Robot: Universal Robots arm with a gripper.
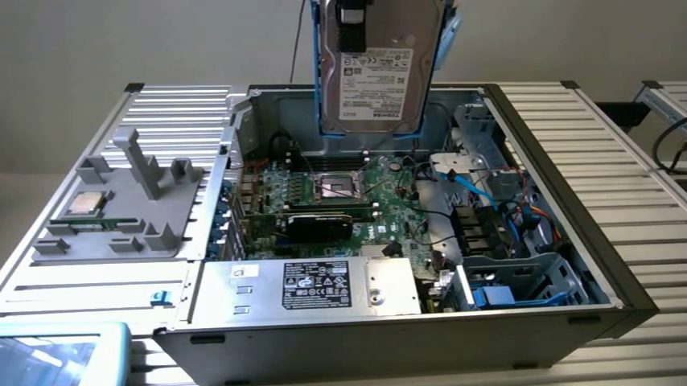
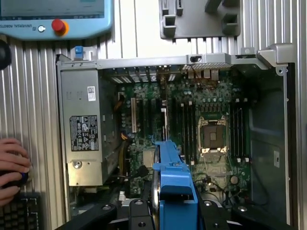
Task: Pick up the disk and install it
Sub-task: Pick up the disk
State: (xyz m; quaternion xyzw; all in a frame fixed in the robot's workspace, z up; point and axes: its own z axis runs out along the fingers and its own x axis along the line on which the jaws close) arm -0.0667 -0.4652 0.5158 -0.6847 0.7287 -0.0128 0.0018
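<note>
**Disk** (image 1: 376, 80): one. Silver-grey drive with a white printed label that faces the exterior view, set in one blue carrier (image 2: 175, 189). It hangs upright in the air above the open case, over the far part of the board, and touches nothing below it. Its upper end is cut off at the frame edge in the exterior view. In the wrist view it is seen edge-on, so the label is hidden.

**Claw** (image 1: 355, 28): one. It is clamped on the disk at the upper end. One black finger lies across the drive's face, and the rest is cut off at the frame edge.

**Computer case** (image 1: 376, 346): one, lid off, lying on the ribbed metal worktop (image 1: 612, 145). Inside:
- one green motherboard (image 1: 403, 213)
- one CPU socket (image 2: 212, 136)
- one silver power supply (image 1: 322, 285) with a black label
- one metal drive cage (image 1: 536, 281) at the near corner on the exterior view's right
- memory slots and cables, too fine and tangled to count

**Grey fixture** (image 1: 129, 201): one, on the exterior view's left of the case. It carries one small square silver chip (image 1: 86, 205).

**Teach pendant** (image 2: 53, 17): one, light blue, with one red button (image 2: 58, 26), partly cut off.

**Hand** (image 2: 10, 170): one, cut off at the frame edge. Its fingers rest on a dark object that is hard to make out, beside one keyboard (image 2: 19, 215), also cut off.
</note>
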